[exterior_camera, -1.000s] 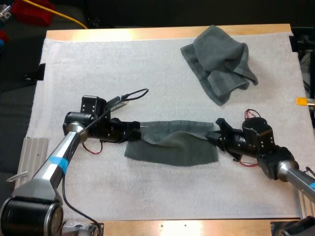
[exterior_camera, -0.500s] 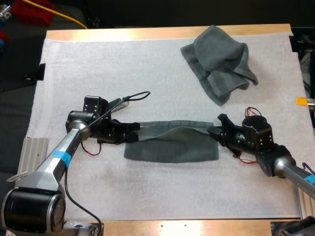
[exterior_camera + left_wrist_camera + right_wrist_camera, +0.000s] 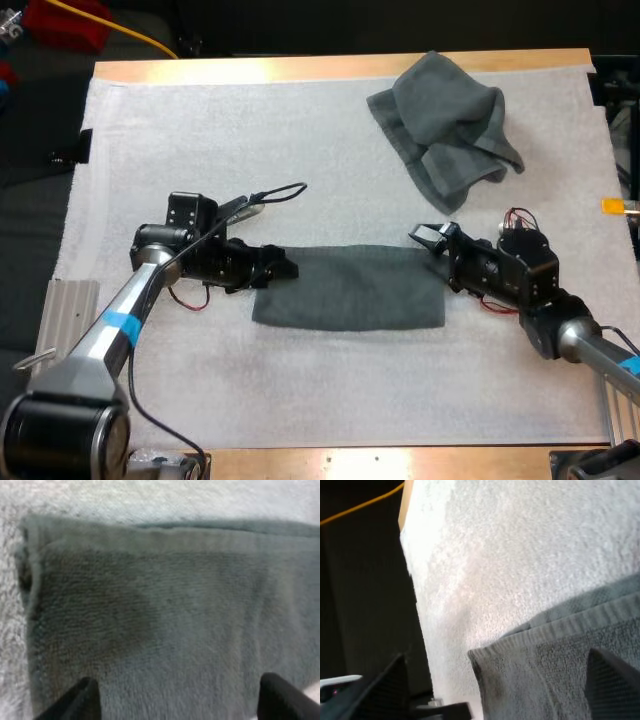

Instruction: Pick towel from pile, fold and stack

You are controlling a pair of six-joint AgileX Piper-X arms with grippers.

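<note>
A dark grey-green towel (image 3: 350, 287) lies folded into a flat rectangle on the middle of the white mat. My left gripper (image 3: 283, 265) sits at the towel's left end. In the left wrist view this gripper (image 3: 181, 705) is open, its fingers (image 3: 82, 702) standing wide apart over the towel (image 3: 165, 620). My right gripper (image 3: 437, 250) hovers at the towel's right far corner. It is open too (image 3: 495, 690), with the towel's corner (image 3: 560, 665) lying loose between the spread fingers (image 3: 380, 690). A crumpled towel (image 3: 445, 125) rests at the back right.
The white mat (image 3: 200, 150) covers most of the wooden table. A ribbed metal bracket (image 3: 65, 310) sits off the mat's left front edge. A red object (image 3: 65, 22) and a yellow cable (image 3: 145, 38) lie beyond the far left corner.
Both grippers have gone from shut on the towel's ends to open. The raised upper layer has dropped, and the towel now lies flat. The right gripper has shifted slightly towards the far side.
</note>
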